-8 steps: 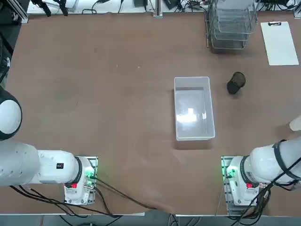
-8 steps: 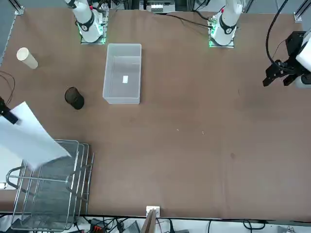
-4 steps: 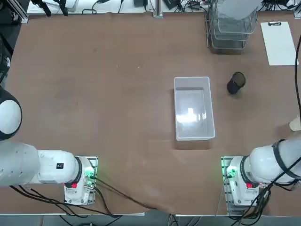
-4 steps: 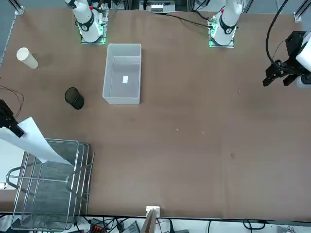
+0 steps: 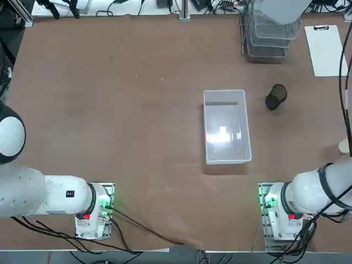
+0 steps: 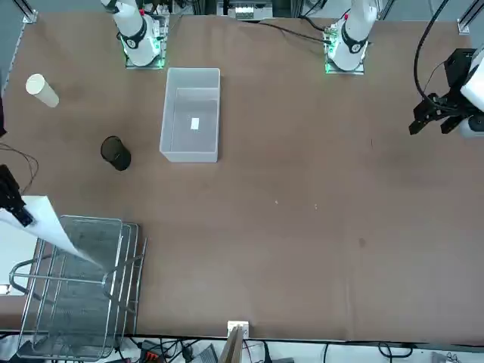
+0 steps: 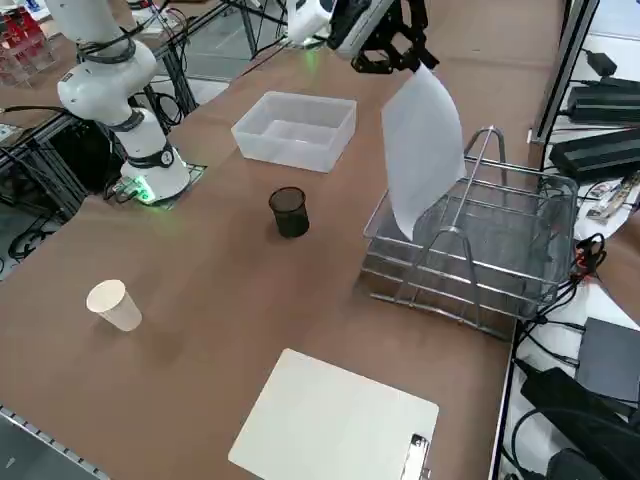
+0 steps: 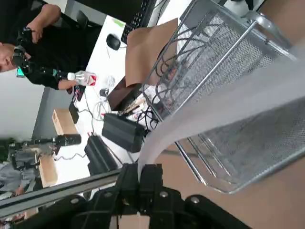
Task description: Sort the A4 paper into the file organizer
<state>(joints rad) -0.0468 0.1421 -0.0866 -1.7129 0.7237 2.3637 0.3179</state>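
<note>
My right gripper (image 7: 404, 60) hangs above the table's far right corner, shut on the upper edge of the A4 paper (image 7: 425, 150). The white sheet hangs down at a slant and curves. Its lower corner reaches the top tier of the file organizer (image 7: 500, 250), a silver wire-mesh rack. In the front view the gripper (image 6: 15, 208) shows at the left edge, with the paper (image 6: 53, 227) slanting into the organizer (image 6: 76, 302). The wrist view shows the shut fingers (image 8: 153, 183) pinching the paper (image 8: 228, 105) over the mesh tray (image 8: 257, 143). From overhead the paper (image 5: 281, 8) covers part of the organizer (image 5: 268, 38).
A clear plastic bin (image 5: 225, 126) sits mid-table, with a black mesh cup (image 5: 275, 97) to its right. A white clipboard (image 5: 328, 49) lies beside the organizer. A paper cup (image 7: 115, 305) lies near the right edge. A person (image 8: 33, 43) sits beyond the table.
The gripper has carried the paper down and towards the organizer. The sheet hangs steeper now, and its lower corner has dropped into the top tier.
</note>
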